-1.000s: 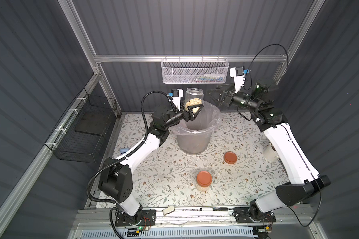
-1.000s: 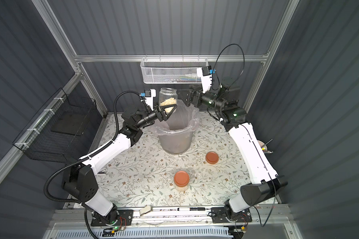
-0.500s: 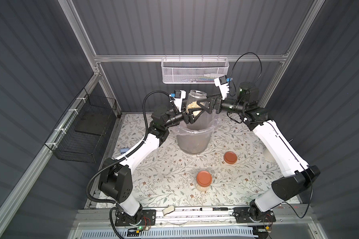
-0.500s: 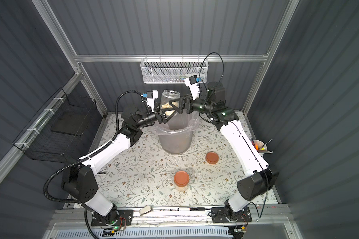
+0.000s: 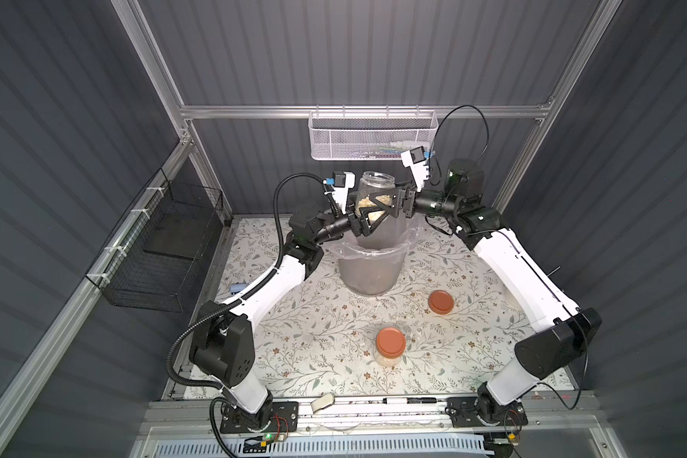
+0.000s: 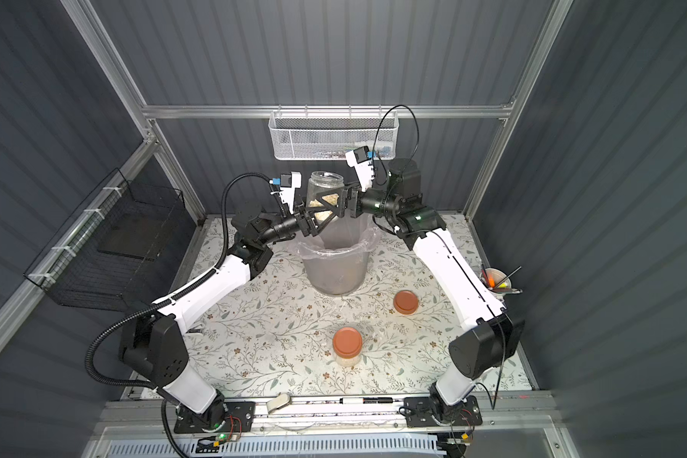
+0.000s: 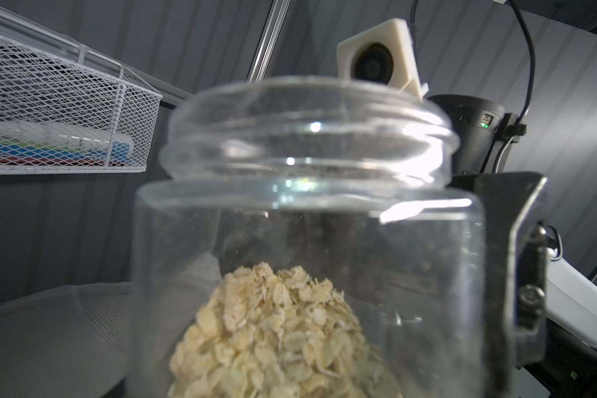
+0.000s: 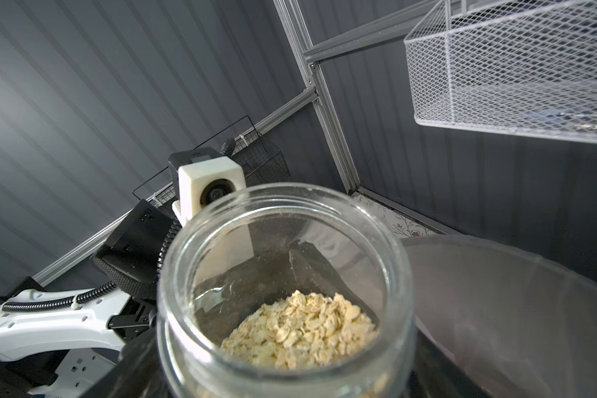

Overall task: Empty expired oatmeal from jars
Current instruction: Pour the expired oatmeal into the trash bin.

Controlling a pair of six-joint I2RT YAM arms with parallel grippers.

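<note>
White shells covered the left arm [image 5: 272,283] and the right arm [image 5: 520,269], with black joints between them. A black corrugated conduit [image 5: 278,222] ran along the left arm. Cream camera housings [image 5: 411,166] capped the wrists, and the black gripper fingers [image 7: 504,213] bore silver screws [image 7: 531,296].

Open clear jar [image 8: 398,275] sat close up, pale oatmeal [image 8: 300,334] lay in its bottom, grey bin [image 8: 531,310] stood just beside, white mesh basket [image 8: 510,69] hung on the wall, left arm's camera [image 8: 209,187] showed behind it
</note>
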